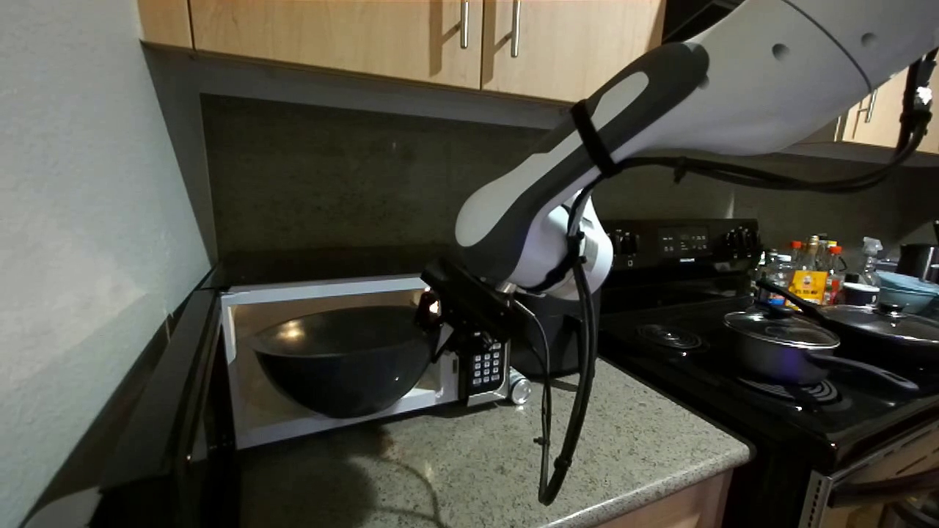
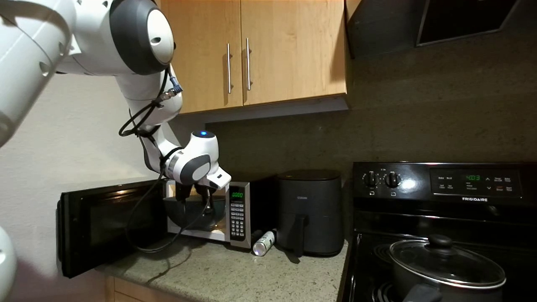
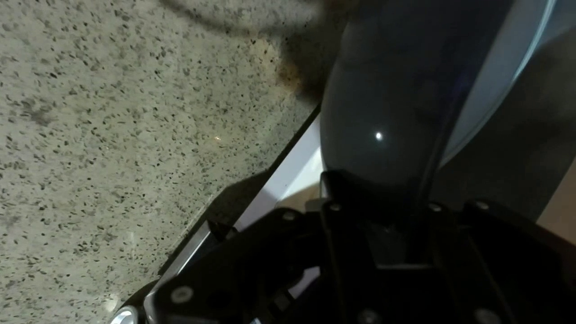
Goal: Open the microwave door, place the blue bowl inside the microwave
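"One blue bowl (image 1: 337, 374): loc.?"

"Upright at the open mouth of your microwave (image 2: 238, 214), wall overlapping the front lip in wrist view. Can't tell if base touches the microwave's floor."

"Fingers?"

"Your gripper (image 2: 207, 207) has the bowl's rim pinched, keypad side; one finger is lost in shadow, wrist cam."

"And the microwave door (image 2: 111, 222)?"

"Swung wide for you, L of the opening in both ext. views."

"Nearby?"

"A can (image 2: 264, 243) on its side on the counter (image 2: 218, 272), betw. microwave & air fryer (image 2: 321, 209)."
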Controlling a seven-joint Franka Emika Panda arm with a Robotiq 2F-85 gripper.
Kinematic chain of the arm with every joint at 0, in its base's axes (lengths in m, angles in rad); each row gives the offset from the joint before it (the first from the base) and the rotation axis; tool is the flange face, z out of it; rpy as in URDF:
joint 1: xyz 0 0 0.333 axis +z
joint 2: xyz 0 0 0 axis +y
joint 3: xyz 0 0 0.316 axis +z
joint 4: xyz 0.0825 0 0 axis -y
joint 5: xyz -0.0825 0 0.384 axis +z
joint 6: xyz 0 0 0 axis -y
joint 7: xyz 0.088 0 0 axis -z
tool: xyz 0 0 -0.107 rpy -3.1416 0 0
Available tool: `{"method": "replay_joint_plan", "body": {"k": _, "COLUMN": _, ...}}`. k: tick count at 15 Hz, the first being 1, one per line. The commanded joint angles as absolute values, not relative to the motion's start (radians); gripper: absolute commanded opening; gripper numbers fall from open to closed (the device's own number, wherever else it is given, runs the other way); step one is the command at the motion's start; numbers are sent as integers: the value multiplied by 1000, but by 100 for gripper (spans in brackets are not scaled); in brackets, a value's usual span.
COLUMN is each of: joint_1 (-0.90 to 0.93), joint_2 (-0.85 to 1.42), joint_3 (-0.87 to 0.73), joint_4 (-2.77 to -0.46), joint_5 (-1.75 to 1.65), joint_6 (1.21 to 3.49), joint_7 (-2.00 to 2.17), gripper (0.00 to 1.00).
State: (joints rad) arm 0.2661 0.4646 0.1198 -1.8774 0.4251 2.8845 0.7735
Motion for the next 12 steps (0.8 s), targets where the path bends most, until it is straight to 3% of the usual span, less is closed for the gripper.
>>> {"method": "replay_joint_plan", "body": {"k": 1, "joint_1": 264, "joint_2": 480, "joint_3": 121, "joint_4": -1870, "joint_5": 417, "joint_6": 2896, "joint_7": 779, "gripper": 6}}
{"method": "replay_joint_plan", "body": {"k": 12, "joint_1": 340, "joint_2": 603, "joint_3": 46, "joint_4": -1788, "joint_5": 398, "joint_6": 3041, "joint_7": 814, "gripper": 5}}
